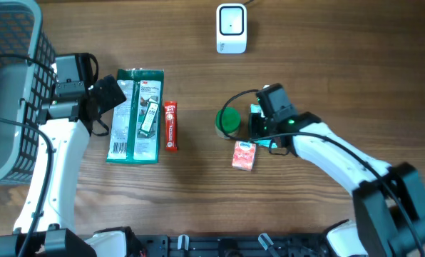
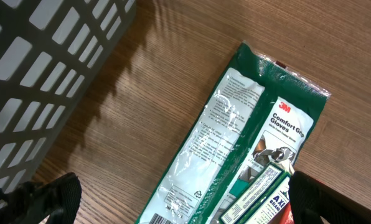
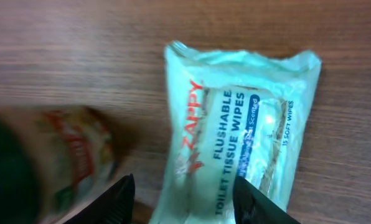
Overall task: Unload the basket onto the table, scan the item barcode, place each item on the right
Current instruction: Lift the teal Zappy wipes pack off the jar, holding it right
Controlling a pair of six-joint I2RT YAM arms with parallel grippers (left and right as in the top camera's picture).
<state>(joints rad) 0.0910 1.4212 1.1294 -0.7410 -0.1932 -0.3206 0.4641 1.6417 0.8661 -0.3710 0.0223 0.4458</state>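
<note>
Zappy flushable tissue wipes pack (image 3: 235, 124) lies flat on the wooden table (image 1: 326, 64), directly beneath the right gripper (image 3: 185, 190). Its printed face is up and no barcode is visible, so the code is possibly on the underside.

The pack's long axis runs straight out ahead of the fingers, across their closing line, but the pack sits off-centre. One fingertip hangs over the pack itself, the other over bare table between the pack and a green-lidded jar (image 1: 228, 121). The jaws stand apart and clamp nothing.

The right arm is plainly the nearer. The left gripper (image 2: 185, 202), jaws spread wide and empty, hovers far off over a 3M Comfort Grip gloves pack (image 2: 248, 143).

- **Surface:** soft glossy film that is likely to crumple under a pinch.
- **Room:** tight. The jar stands just beside the gripper on one side, and a small red box (image 1: 244, 155) lies close behind.
- **Path:** the white scanner (image 1: 231, 28) stands well ahead of the gripper, with open table between.
</note>
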